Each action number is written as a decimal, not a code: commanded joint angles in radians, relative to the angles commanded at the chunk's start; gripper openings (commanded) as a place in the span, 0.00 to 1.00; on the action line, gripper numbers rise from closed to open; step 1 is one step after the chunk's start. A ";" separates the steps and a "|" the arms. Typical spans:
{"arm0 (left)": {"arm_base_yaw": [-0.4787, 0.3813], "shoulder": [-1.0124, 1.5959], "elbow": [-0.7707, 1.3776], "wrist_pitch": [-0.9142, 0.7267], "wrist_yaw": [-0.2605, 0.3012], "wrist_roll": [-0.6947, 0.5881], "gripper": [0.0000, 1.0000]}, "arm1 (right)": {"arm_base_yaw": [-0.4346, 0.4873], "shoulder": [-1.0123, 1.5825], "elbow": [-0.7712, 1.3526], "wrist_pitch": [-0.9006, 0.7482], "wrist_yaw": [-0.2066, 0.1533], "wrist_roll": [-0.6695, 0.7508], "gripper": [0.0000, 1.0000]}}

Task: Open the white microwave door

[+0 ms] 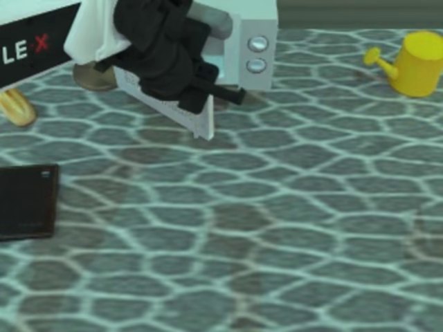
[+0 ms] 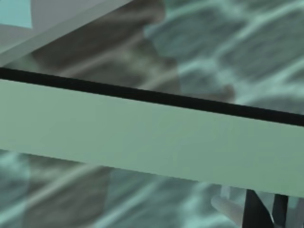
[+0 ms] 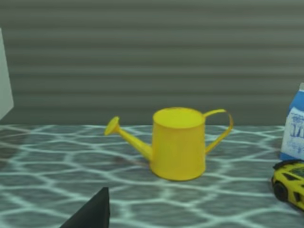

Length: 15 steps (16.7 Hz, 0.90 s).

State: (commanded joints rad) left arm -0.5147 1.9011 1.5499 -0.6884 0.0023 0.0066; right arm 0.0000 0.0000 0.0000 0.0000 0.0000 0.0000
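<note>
left hand (image 1: 208, 86) at the door (image 1: 181, 111) edge

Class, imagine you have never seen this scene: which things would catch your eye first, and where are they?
First, the white microwave at the table's far edge, its door swung out toward the left, with the dark left arm reaching over it and the left gripper by the door. Next, the bright yellow watering can at the far right. A black tablet lies at the left edge.

White microwave (image 1: 256, 21) (yellow watering can (image 3: 178, 142))
</note>
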 joint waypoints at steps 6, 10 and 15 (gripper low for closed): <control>0.000 0.000 0.000 0.000 0.000 0.000 0.00 | 0.000 0.000 0.000 0.000 0.000 0.000 1.00; 0.000 0.000 0.000 0.000 0.000 0.000 0.00 | 0.000 0.000 0.000 0.000 0.000 0.000 1.00; 0.015 -0.026 -0.036 0.006 0.034 0.053 0.00 | 0.000 0.000 0.000 0.000 0.000 0.000 1.00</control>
State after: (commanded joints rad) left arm -0.4997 1.8751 1.5140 -0.6823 0.0368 0.0592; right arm 0.0000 0.0000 0.0000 0.0000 0.0000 0.0000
